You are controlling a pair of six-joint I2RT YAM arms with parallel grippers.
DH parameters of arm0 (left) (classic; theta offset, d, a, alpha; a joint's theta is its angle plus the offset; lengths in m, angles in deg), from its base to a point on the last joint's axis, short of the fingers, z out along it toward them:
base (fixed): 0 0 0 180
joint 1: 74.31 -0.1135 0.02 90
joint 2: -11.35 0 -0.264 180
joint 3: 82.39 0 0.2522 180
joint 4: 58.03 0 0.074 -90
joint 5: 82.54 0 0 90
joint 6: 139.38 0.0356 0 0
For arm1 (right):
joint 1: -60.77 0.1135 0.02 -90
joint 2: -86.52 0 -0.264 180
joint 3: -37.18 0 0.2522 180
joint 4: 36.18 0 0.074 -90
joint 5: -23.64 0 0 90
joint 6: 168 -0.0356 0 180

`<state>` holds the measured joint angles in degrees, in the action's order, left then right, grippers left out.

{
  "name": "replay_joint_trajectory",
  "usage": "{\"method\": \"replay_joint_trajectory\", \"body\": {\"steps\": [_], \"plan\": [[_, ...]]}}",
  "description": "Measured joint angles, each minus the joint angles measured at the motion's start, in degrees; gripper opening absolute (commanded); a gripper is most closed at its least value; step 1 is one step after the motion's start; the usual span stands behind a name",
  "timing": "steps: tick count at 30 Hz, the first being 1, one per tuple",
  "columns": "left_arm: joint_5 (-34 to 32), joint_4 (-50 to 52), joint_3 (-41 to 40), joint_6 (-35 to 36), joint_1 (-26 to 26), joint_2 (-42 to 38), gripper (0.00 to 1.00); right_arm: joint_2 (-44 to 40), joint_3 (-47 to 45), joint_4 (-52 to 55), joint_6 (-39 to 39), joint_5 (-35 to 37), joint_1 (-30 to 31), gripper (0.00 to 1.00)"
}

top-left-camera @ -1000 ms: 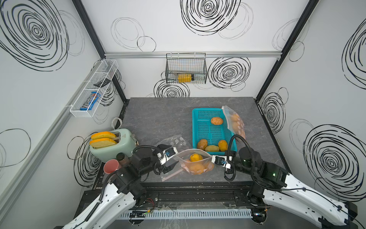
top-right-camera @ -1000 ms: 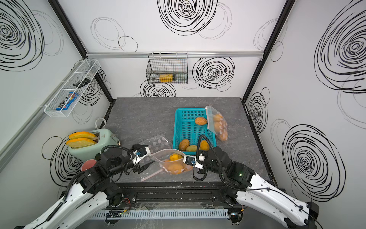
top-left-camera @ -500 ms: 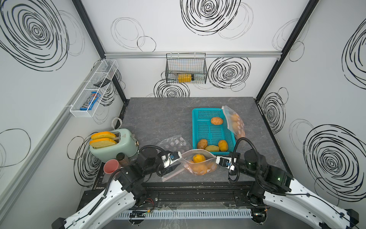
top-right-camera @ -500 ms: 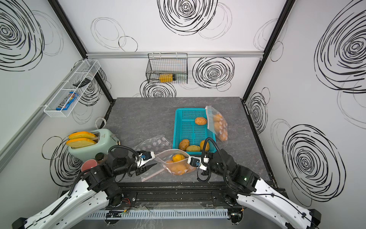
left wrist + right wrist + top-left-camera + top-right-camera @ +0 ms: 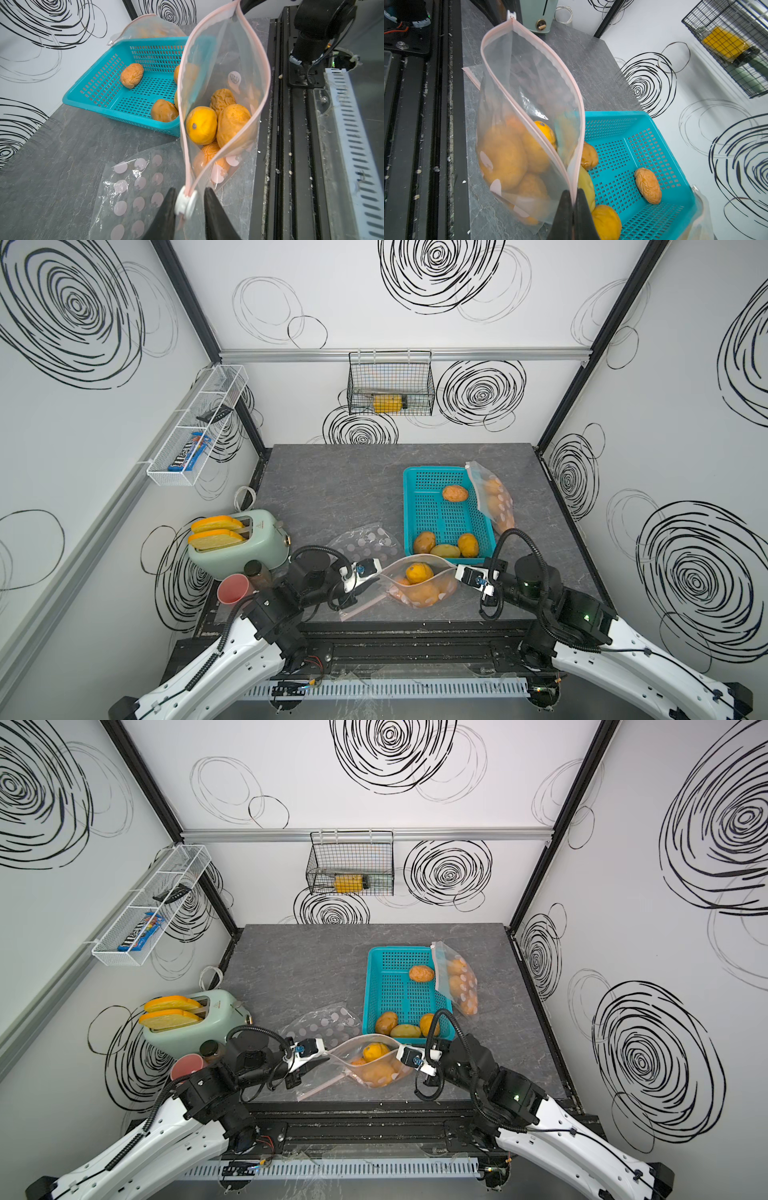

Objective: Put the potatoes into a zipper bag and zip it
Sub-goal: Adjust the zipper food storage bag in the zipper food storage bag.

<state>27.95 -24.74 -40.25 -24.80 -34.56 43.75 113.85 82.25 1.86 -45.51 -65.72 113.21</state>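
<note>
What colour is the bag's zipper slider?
The slider is white; clearest in the left wrist view.

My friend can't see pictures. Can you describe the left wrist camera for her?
An open zipper bag holding potatoes, its white slider between the left gripper's black fingers. Beyond it, a teal basket with more potatoes sits on a grey table.

My left claw (image 5: pixel 190 190) runs off the edge of its wrist view, and I can't tell whether it truly pinches the slider (image 5: pixel 185 202) of the zipper bag (image 5: pixel 228 52). The potatoes (image 5: pixel 503 154) low in that bag are hazy behind the plastic, so I can't count them. The second bag (image 5: pixel 494 499), far right on the table (image 5: pixel 332 489), also blurs its contents.
</note>
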Motion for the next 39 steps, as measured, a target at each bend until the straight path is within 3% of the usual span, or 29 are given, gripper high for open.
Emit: {"method": "replay_joint_trajectory", "body": {"steps": [3, 7, 15, 17, 19, 25, 33, 36, 39], "plan": [[0.5, 0.0, 0.0, 0.1, 0.3, 0.2, 0.37, 0.0, -0.2, -0.4, -0.5, 0.1, -0.7, 0.00], [0.9, 0.1, 0.0, 0.0, 1.2, 0.0, 0.37, 0.0, -0.2, -0.7, -1.0, 0.2, -1.1, 0.00], [-0.3, 0.3, 0.0, 0.2, 3.6, -1.5, 0.21, 0.1, -0.3, -1.2, -1.9, 0.6, -1.6, 0.00], [-0.7, 0.6, 0.0, 0.3, 3.8, -1.5, 0.23, 0.2, -0.3, -1.3, -2.0, 1.0, -1.7, 0.00], [-1.2, 0.7, 0.0, 0.4, 4.0, -1.5, 0.33, 0.2, -0.3, -1.5, -2.3, 1.4, -1.8, 0.00], [-2.6, 0.9, 0.0, -0.1, 4.2, -1.2, 0.37, 0.5, -0.3, -2.0, -2.7, 1.8, -2.3, 0.00], [-4.6, 0.9, -0.3, -0.7, 4.5, -2.2, 0.28, 0.5, -0.3, -2.1, -2.9, 2.1, -2.6, 0.00], [-5.4, 0.8, -1.2, -1.2, 4.8, -2.8, 0.17, 0.5, -0.3, -2.1, -3.0, 2.2, -2.7, 0.00], [-5.7, 0.7, -1.7, -1.4, 4.9, -2.9, 0.18, 0.5, -0.3, -2.1, -3.1, 2.3, -2.8, 0.00]]}}
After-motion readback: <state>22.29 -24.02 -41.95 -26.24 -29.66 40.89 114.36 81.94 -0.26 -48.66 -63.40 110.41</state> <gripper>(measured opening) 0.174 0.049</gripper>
